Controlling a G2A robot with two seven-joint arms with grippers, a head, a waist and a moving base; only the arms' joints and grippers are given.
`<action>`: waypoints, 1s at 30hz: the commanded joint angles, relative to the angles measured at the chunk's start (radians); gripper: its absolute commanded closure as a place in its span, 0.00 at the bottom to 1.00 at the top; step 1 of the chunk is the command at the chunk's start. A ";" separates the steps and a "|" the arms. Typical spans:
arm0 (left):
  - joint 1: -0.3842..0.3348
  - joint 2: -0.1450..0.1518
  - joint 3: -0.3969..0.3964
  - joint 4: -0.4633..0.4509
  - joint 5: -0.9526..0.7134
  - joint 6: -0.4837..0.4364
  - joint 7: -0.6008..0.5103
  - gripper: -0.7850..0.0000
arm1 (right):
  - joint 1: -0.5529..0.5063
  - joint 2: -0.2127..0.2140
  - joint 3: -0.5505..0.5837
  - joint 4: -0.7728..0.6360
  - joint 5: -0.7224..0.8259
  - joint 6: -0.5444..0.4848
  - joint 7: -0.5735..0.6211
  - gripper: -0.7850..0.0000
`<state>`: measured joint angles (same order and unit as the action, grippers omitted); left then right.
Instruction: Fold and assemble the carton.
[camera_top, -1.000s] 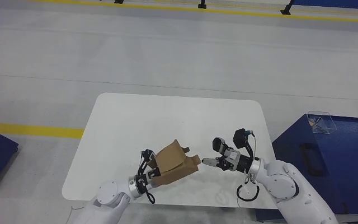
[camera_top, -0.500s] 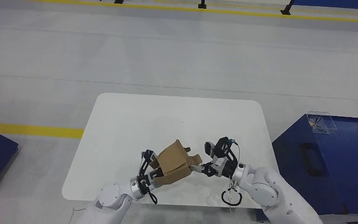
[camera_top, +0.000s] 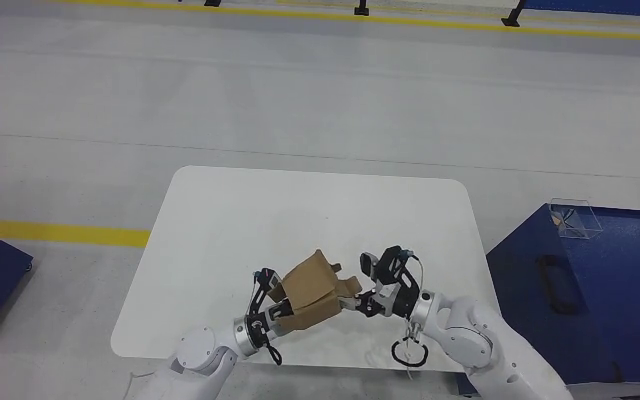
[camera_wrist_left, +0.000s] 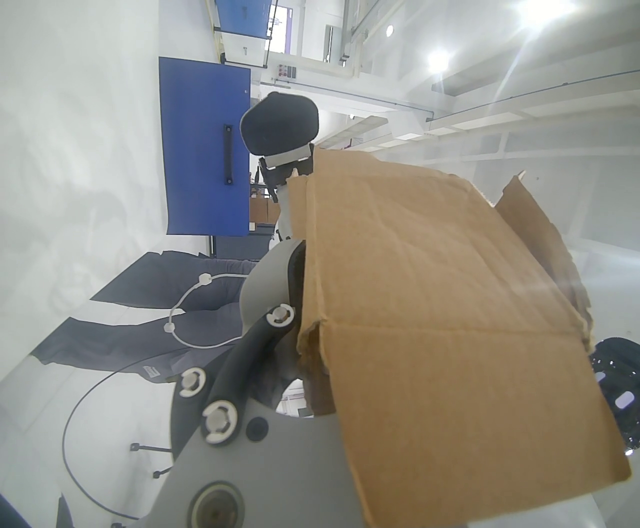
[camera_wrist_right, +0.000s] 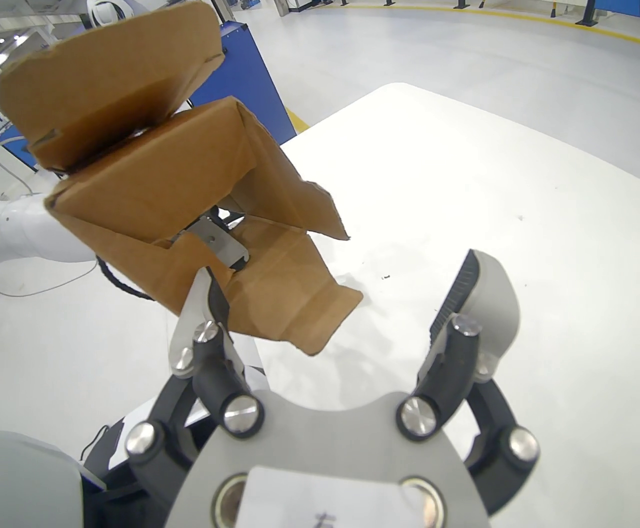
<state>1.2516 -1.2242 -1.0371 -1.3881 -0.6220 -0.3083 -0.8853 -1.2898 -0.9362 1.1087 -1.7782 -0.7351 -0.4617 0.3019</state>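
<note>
My left jaws clamp the carton (camera_top: 306, 290) over the table (camera_top: 300, 210); my right jaws stand wide apart, just beside it.

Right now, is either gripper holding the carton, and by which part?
The left gripper holds the carton by a side wall, one finger inside it. The right gripper is open beside a loose flap, holding nothing.

This is a large industrial hall, like a factory floor or a testing area. The pale grey floor (camera_top: 300, 90) is wide and smooth, with yellow lines (camera_top: 70, 234) painted on it and black post feet (camera_top: 361, 11) along one line. A white table (camera_top: 300, 200) stands beside a blue cabinet (camera_top: 600, 300). High overhead there are white beams (camera_wrist_left: 500, 114) and bright lamps (camera_wrist_left: 438, 60).
</note>
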 joint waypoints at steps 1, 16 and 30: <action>0.001 0.000 -0.002 -0.001 0.001 0.001 0.001 1.00 | 0.001 -0.001 0.012 0.001 -0.003 0.009 -0.012 0.00; 0.005 -0.002 -0.003 -0.001 0.008 0.003 -0.009 1.00 | 0.042 -0.028 0.005 -0.003 -0.309 0.266 -0.145 0.00; 0.007 -0.005 -0.020 0.018 -0.009 0.010 0.017 1.00 | -0.002 -0.056 -0.098 -0.071 -0.557 0.367 -0.193 0.00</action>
<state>1.2588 -1.2285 -1.0574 -1.3724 -0.6300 -0.2997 -0.8694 -1.2831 -0.9917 1.0132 -1.8402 -1.2735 -0.1043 0.1105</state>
